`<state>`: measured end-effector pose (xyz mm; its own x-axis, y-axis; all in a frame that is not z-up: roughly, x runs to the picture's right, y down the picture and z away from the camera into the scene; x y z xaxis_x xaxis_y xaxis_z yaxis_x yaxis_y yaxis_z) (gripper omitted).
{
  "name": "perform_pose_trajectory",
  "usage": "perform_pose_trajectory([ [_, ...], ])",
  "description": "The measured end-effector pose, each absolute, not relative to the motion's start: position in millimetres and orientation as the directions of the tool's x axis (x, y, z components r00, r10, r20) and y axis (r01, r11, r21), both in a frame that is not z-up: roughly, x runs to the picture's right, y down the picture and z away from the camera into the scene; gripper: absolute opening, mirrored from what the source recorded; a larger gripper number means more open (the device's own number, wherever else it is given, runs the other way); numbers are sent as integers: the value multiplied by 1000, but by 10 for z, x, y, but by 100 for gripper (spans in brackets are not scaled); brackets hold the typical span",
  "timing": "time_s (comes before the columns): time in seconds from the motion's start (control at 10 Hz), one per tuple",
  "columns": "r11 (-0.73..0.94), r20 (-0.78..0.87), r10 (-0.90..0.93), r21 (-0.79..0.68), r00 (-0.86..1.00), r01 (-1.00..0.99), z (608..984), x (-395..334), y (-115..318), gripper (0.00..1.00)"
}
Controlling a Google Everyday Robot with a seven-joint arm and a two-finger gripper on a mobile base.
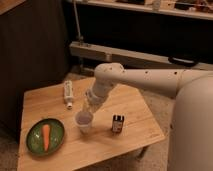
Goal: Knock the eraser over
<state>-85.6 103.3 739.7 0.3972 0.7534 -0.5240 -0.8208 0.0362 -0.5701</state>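
**Clearly not there yet: gripper (89, 106) above the cup (83, 122), eraser (117, 123) upright**

Starting at the left of the wooden table (45, 102), I see a green plate (31, 142) with a carrot (45, 136) lying on it, well apart from anything I need. Behind it, towards the far edge, a white bottle (68, 93) lies on its side. Both sit clear of the path I would take.

Next comes the paper cup, upright near the middle of the table. The gripper hangs just above its rim, at the end of the arm (135, 77) that reaches in from the right. I judge this a staging spot for a move to the right, and the cup is the thing most likely to be bumped by mistake. How the gripper is set I cannot tell, because it merges with the wrist and the cup's rim from this angle. Nor can I say whether it touches the cup.

To the right of the cup, near it but apart, the eraser stands on end with its whitish label facing me. Tall on a small base, it should tip with a light sideways push near its top. The task is not yet done.

At the far right the robot's pale body (196, 125) fills the edge and is cut off. The floor beneath the table's right corner is too dim to read.
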Motion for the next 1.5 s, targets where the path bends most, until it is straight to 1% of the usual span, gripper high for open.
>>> perform_pose_trajectory([
  [1.2,36,-524,753,-570,397,-821,7397,-856,1033,42],
  [1.4,48,-511,761,-570,399,-821,7361,-855,982,42],
  [1.5,58,-490,777,-570,396,-820,7304,-839,890,42],
])
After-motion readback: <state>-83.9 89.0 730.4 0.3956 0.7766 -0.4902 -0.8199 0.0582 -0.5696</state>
